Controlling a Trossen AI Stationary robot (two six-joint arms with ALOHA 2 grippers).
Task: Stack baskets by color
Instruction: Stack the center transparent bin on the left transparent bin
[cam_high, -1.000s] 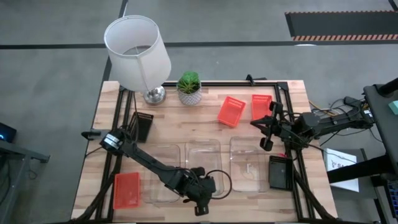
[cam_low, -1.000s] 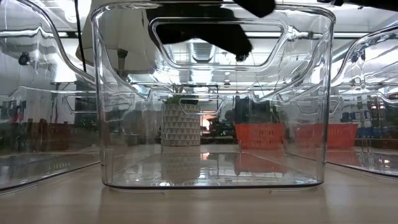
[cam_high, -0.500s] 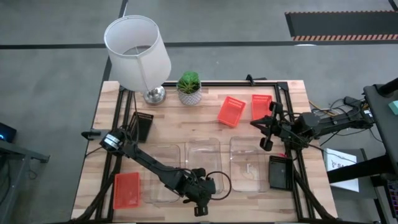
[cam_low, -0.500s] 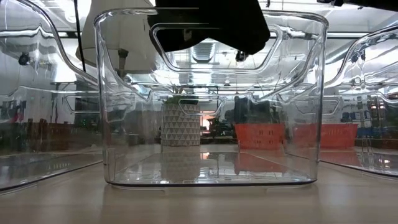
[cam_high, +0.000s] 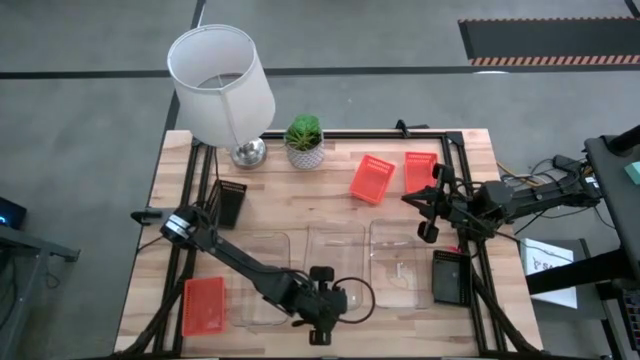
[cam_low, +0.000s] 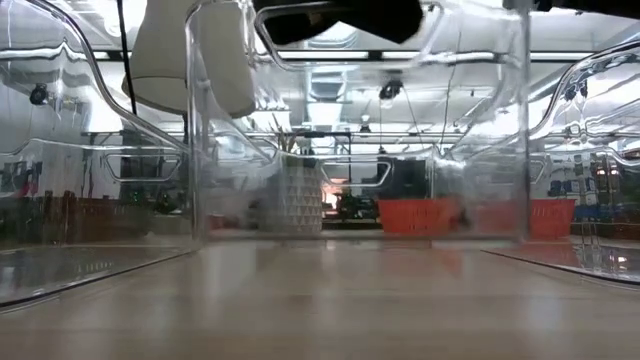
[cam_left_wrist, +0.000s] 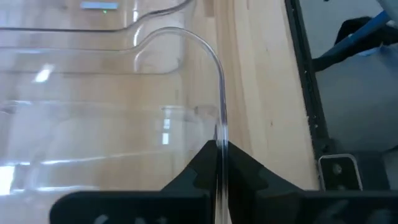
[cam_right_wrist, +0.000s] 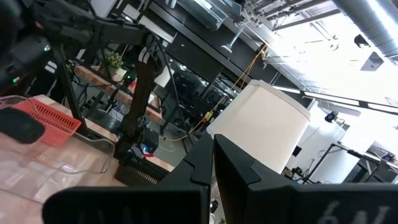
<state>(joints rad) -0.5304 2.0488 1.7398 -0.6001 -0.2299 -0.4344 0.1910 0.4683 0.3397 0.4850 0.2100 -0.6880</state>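
Observation:
Three clear baskets stand in a row on the wooden table: left (cam_high: 265, 285), middle (cam_high: 330, 255) and right (cam_high: 400, 265). My left gripper (cam_high: 322, 305) is shut on the middle one's near end, which shows tipped up in the low view (cam_low: 205, 150). Orange baskets lie at the far right (cam_high: 372, 178), (cam_high: 420, 172) and the near left (cam_high: 205, 305). One black basket (cam_high: 228, 203) lies at the left and another (cam_high: 450, 277) at the right. My right gripper (cam_high: 432, 215) hangs shut with nothing in it above the table's right side. My left gripper pinches the middle clear basket's near end wall at its rim (cam_left_wrist: 220, 127), one finger inside the basket and one outside. The fingers slant down from the left and lie along the wall. The basket's near end is raised off the table.
A white lamp (cam_high: 220, 85) and a potted plant (cam_high: 304, 142) stand at the far edge. A black frame (cam_high: 470, 200) runs along the table's right side. Bare wood shows between the clear baskets and the far orange ones.
My left gripper has shut on the middle clear basket's near wall, rolled a little and risen slightly. The basket's near end has come up off the table, and the basket now stands tipped.

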